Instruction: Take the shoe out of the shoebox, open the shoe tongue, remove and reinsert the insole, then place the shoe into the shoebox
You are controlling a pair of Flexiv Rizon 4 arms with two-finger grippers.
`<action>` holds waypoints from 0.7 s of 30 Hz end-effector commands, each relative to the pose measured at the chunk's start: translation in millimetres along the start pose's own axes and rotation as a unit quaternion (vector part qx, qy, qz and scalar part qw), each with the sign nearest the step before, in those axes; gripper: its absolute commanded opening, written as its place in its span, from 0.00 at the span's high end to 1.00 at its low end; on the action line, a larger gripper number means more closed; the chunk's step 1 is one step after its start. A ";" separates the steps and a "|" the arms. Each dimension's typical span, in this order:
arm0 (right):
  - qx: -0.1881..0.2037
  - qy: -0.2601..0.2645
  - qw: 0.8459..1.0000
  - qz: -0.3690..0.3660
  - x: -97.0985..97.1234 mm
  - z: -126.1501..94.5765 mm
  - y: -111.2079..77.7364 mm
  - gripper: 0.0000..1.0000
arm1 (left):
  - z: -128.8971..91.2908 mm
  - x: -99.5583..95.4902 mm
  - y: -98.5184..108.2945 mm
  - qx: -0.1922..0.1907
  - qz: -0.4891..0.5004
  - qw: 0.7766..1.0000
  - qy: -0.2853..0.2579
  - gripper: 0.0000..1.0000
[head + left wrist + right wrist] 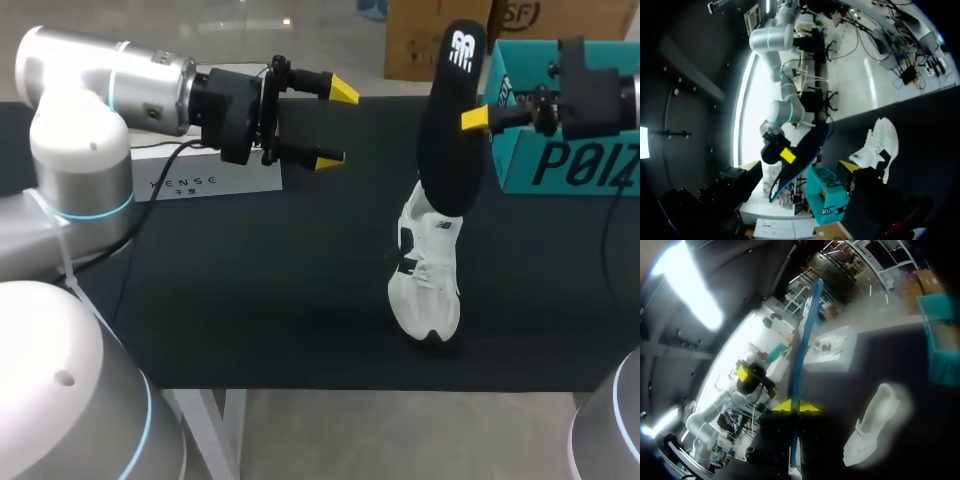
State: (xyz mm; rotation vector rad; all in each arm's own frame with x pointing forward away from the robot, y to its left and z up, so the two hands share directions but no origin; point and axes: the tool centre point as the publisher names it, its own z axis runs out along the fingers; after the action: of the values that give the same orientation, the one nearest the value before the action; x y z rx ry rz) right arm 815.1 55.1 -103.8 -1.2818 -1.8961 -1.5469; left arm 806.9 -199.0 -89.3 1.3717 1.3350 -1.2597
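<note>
A black insole stands upright above the table, and my right gripper is shut on its edge. In the right wrist view the insole runs edge-on between the yellow fingertips. Below it the white shoe rests on the black table, its toe toward the front edge. Also in view are the shoe under the right gripper and the shoe from the left wrist. The teal shoebox stands at the far right. My left gripper hovers open, left of the insole, holding nothing.
A white printed box stands on the table at the back left, under my left arm. The shoebox sits close behind my right gripper. The table's front edge runs just in front of the shoe.
</note>
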 end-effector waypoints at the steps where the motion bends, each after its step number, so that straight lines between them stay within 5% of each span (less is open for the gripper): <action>1: -0.004 0.003 1.000 0.006 0.4 0.9 -3.5 1.00 | 1.1 0.4 -0.5 -0.001 0.001 1.000 0.000 0.00; 10: 0.005 -0.021 1.000 -0.009 8.0 -3.0 1.4 1.00 | 1.1 0.4 -0.5 -0.001 0.001 1.000 0.000 0.00; 21: 0.026 -0.022 0.999 -0.039 -41.7 -47.1 46.4 1.00 | 1.1 0.4 -0.5 -0.001 0.001 1.000 0.000 0.00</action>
State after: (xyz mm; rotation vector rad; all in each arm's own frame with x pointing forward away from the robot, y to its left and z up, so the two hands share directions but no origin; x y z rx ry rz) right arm 841.1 6.5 -97.0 -1.2971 -1.9983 -1.5664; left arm 806.0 -200.2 -89.9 1.3673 1.3350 -1.2574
